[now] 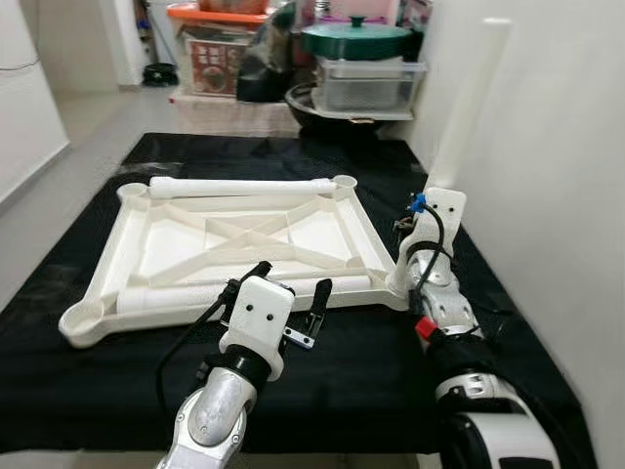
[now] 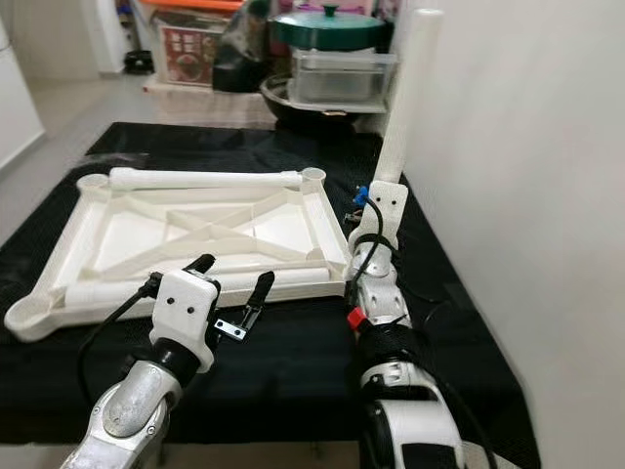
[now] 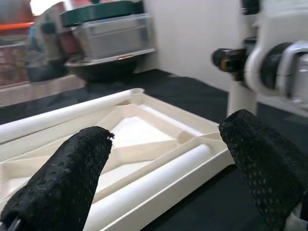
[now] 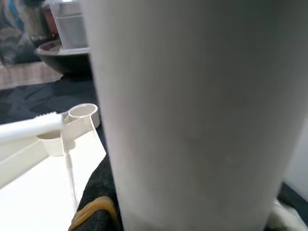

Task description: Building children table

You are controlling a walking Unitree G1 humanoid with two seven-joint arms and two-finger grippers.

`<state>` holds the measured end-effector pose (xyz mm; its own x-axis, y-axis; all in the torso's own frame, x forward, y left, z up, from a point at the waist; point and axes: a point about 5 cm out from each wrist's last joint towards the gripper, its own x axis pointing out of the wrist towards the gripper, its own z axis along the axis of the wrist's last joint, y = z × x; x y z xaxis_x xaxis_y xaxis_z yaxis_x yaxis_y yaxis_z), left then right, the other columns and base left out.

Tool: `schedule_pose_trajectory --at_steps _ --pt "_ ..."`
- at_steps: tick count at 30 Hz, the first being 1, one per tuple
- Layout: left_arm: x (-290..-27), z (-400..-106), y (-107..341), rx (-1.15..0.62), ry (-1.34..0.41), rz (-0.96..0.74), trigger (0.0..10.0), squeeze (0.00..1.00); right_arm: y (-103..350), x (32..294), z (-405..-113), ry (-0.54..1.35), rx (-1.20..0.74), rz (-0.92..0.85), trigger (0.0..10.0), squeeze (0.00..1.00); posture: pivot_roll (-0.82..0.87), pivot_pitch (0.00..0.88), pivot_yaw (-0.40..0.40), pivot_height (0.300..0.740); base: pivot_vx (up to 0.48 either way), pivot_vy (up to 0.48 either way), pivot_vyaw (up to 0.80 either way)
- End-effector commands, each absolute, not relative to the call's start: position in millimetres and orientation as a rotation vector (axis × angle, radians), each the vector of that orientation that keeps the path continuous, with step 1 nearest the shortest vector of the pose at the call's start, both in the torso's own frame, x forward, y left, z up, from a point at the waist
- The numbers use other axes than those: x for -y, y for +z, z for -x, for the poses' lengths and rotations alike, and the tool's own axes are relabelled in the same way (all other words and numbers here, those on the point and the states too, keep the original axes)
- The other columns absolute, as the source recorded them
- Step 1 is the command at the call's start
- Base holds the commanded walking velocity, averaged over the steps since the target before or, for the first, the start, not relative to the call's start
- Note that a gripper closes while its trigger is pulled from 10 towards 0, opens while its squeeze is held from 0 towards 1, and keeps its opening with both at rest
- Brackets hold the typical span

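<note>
Right gripper (image 1: 427,210) grips an upright white leg (image 1: 470,103) at the tabletop's (image 1: 239,239) corner (left gripper (image 1: 291,290) hovers wide open).

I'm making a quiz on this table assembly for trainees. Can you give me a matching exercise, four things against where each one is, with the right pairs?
Things:
1. upright table leg
2. far table leg
3. left gripper
4. green lidded pot

Places:
A. lying across the far edge of the upturned tabletop
B. on the clear box beyond the black mat
C. standing at the tabletop's near right corner, in the right gripper
D. open above the tabletop's near edge

Pairs: 1-C, 2-A, 3-D, 4-B
</note>
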<state>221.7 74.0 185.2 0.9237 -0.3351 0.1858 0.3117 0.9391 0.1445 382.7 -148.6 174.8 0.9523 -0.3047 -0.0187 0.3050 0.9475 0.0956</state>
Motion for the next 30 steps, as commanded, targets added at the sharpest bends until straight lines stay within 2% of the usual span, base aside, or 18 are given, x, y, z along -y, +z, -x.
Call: schedule_pose_trajectory --at_steps 1,2,3,4,7,8,10,12,14,15,20,21,23,25,28,30 --pt "-71.8 -222.6 182.9 0.203 -0.336 -0.114 10.0 0.00 156.2 137.9 -381.2 -0.271 -0.077 -0.190 10.0 0.00 0.12 0.000 -0.079 0.740 0.000 0.000 0.00" --pt "-71.8 -222.6 182.9 0.203 -0.336 -0.114 10.0 0.00 156.2 137.9 -381.2 -0.271 -0.077 -0.190 10.0 0.00 0.12 0.000 -0.079 0.740 0.000 0.000 0.00" --pt "-72.0 -222.7 182.7 0.202 -0.337 -0.115 10.0 0.00 161.0 131.6 -382.8 -0.226 -0.045 -0.200 10.0 0.28 0.12 0.000 -0.078 0.740 0.000 0.000 0.00" --pt "-72.1 -222.7 182.6 0.202 -0.336 -0.114 10.0 0.00 167.1 124.4 -384.2 -0.163 -0.003 -0.201 10.0 1.00 0.12 0.000 -0.080 0.740 0.000 0.000 0.00" --pt "-72.5 -222.8 182.6 0.201 -0.335 -0.113 10.0 0.00 176.4 115.4 -385.8 -0.055 0.063 -0.182 10.0 1.00 0.12 0.000 -0.081 0.740 0.000 0.000 0.00" --pt "-72.6 -222.9 182.6 0.201 -0.335 -0.113 10.0 0.00 179.9 112.7 -385.2 -0.021 0.082 -0.167 10.0 0.00 0.12 0.000 -0.081 0.740 0.000 0.000 0.00" --pt "-72.5 -223.1 182.7 0.201 -0.336 -0.116 10.0 0.00 178.9 106.0 -384.2 0.180 0.082 -0.194 10.0 0.00 0.12 0.000 -0.082 0.740 0.000 0.000 0.00" --pt "-72.3 -223.3 182.7 0.201 -0.337 -0.116 10.0 0.00 175.7 107.0 -383.3 0.232 0.069 -0.208 10.0 0.00 0.12 0.000 -0.082 0.740 0.000 0.000 0.00" --pt "-72.4 -223.3 183.0 0.202 -0.335 -0.115 10.0 0.00 171.7 110.3 -381.5 0.371 0.062 -0.184 10.0 0.00 0.12 0.000 -0.084 0.740 0.000 0.000 0.00" --pt "-72.4 -223.3 183.0 0.202 -0.335 -0.115 10.0 0.00 171.7 110.3 -381.5 0.371 0.062 -0.184 10.0 0.00 0.12 0.000 -0.084 0.740 0.000 0.000 0.00" --pt "-73.8 -223.3 183.7 0.204 -0.330 -0.116 10.0 0.00 175.9 114.9 -376.5 0.794 0.001 -0.178 10.0 0.00 0.13 0.000 -0.083 0.740 0.000 0.000 0.00" --pt "-73.8 -223.3 183.7 0.204 -0.330 -0.116 10.0 0.00 175.9 114.9 -376.5 0.794 0.001 -0.178 10.0 0.00 0.13 0.000 -0.083 0.740 0.000 0.000 0.00" --pt "-73.8 -223.3 183.7 0.204 -0.331 -0.117 10.0 0.00 180.4 111.7 -372.2 0.944 -0.015 -0.181 10.0 0.00 0.13 0.000 -0.084 0.740 0.000 0.000 0.00" --pt "-73.8 -223.3 183.7 0.204 -0.331 -0.117 10.0 0.00 180.4 111.7 -372.2 0.944 -0.015 -0.181 10.0 0.00 0.13 0.000 -0.084 0.740 0.000 0.000 0.00" --pt "-73.7 -223.1 183.3 0.202 -0.332 -0.116 10.0 0.00 187.2 104.2 -368.0 1.133 -0.038 -0.158 10.0 0.00 0.13 0.000 -0.087 0.740 0.000 0.000 0.00" --pt "-73.7 -223.1 183.1 0.202 -0.332 -0.117 10.0 0.00 190.0 100.0 -367.4 1.181 -0.036 -0.153 10.0 0.00 0.13 0.000 -0.084 0.740 0.000 0.000 0.00"
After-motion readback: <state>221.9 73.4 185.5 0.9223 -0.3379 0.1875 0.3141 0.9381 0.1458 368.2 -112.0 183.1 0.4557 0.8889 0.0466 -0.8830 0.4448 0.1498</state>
